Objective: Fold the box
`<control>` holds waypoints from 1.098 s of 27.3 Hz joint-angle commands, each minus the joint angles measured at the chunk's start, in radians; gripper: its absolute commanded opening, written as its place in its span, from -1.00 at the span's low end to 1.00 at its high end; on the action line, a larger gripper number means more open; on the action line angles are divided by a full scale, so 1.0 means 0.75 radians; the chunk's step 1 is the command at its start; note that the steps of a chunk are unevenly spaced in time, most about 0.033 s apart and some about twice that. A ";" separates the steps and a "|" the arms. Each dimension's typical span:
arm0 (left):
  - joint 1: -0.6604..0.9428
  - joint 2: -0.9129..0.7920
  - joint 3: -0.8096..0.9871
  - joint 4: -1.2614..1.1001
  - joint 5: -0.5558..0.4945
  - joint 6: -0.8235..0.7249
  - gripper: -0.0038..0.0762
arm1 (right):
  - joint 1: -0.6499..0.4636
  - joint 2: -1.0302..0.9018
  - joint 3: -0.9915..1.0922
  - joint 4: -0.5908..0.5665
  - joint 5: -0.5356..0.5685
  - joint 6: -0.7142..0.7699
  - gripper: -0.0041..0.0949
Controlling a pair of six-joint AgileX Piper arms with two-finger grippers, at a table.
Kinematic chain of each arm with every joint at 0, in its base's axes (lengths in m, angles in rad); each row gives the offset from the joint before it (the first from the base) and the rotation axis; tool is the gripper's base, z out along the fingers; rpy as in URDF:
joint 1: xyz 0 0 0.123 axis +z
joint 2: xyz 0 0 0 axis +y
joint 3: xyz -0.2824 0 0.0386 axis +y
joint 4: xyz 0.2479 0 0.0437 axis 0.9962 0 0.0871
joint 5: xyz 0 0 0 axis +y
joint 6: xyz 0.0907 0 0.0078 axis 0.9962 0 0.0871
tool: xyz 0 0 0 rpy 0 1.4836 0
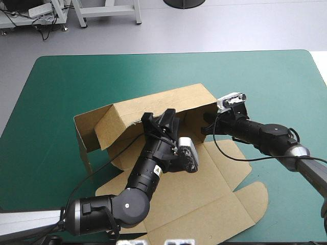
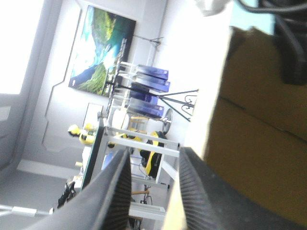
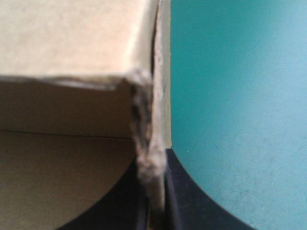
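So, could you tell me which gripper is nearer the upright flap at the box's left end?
Left. The left gripper is at the back wall's middle, apart from the flap; the right gripper pinches the opposite end of the box.

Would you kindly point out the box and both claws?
box [image 1: 168, 104]: high view, its raised back wall.
left claw [image 2: 154, 158]: left wrist view, midway between its fingertips.
right claw [image 3: 154, 165]: right wrist view, midway between its fingertips.

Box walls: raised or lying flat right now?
Partly raised: the box has its far and left walls standing; the near panel lies flat on the table.
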 commanded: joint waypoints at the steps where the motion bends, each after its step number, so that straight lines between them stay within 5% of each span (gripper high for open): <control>1: 0.047 -0.038 -0.204 0.059 0.126 -0.035 -0.61 | -0.007 -0.094 -0.028 -0.098 -0.067 0.125 -0.92; 2: 0.109 -0.039 -0.276 0.047 0.100 -0.058 -0.89 | -0.007 -0.128 -0.028 -0.194 -0.076 0.213 -0.92; 3: 0.155 -0.041 -0.318 0.029 0.066 -0.066 -0.91 | -0.007 -0.144 -0.028 -0.239 -0.076 0.259 -0.92; 9: 0.544 -0.093 -0.585 -0.464 -0.347 -0.032 -0.87 | -0.007 -0.254 -0.047 -0.609 -0.067 0.651 -0.92; 13: 0.915 -0.119 -0.753 -1.131 -0.449 0.330 -0.87 | -0.007 -0.273 -0.169 -1.019 0.100 1.069 -0.92; 21: 1.539 -0.099 -0.822 -2.307 -0.176 1.117 -0.87 | -0.007 -0.132 -0.572 -1.631 0.602 1.680 -0.92; 24: 1.773 -0.073 -0.822 -2.601 -0.012 1.276 -0.87 | -0.007 -0.020 -0.729 -1.696 0.806 1.713 -0.92; 30: 2.048 -0.029 -0.822 -2.905 0.301 1.459 -0.87 | -0.007 0.223 -0.962 -1.696 0.883 1.681 -0.92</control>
